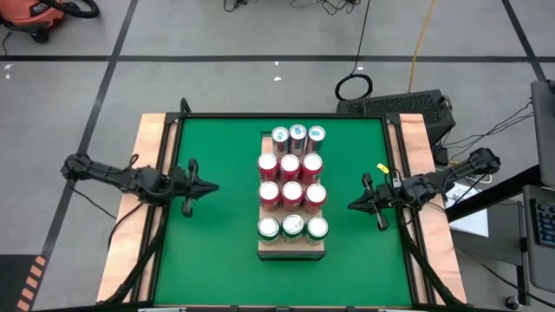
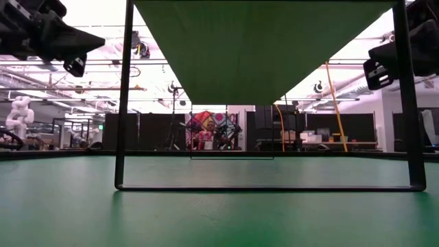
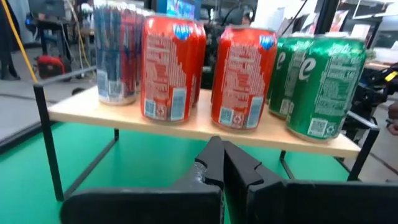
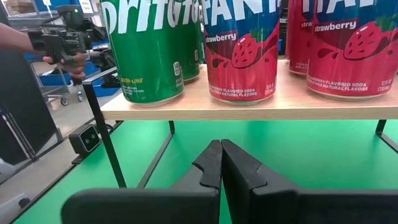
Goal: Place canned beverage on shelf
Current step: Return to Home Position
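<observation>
Right tool (image 4: 220, 146) pinched closed before shelf (image 4: 280, 106); green can (image 4: 152, 53), red cans (image 4: 244, 59) on top

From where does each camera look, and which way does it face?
High view: above the table, facing steeply down at a slant; the shelf between left gripper and right gripper.
Low view: table height, looking level under the shelf; both arms overhead.
Left wrist view: faces one long side, own shut fingers showing.
Right wrist view: the opposite side, likewise.
Both wrist views share the shelf and cans.
</observation>
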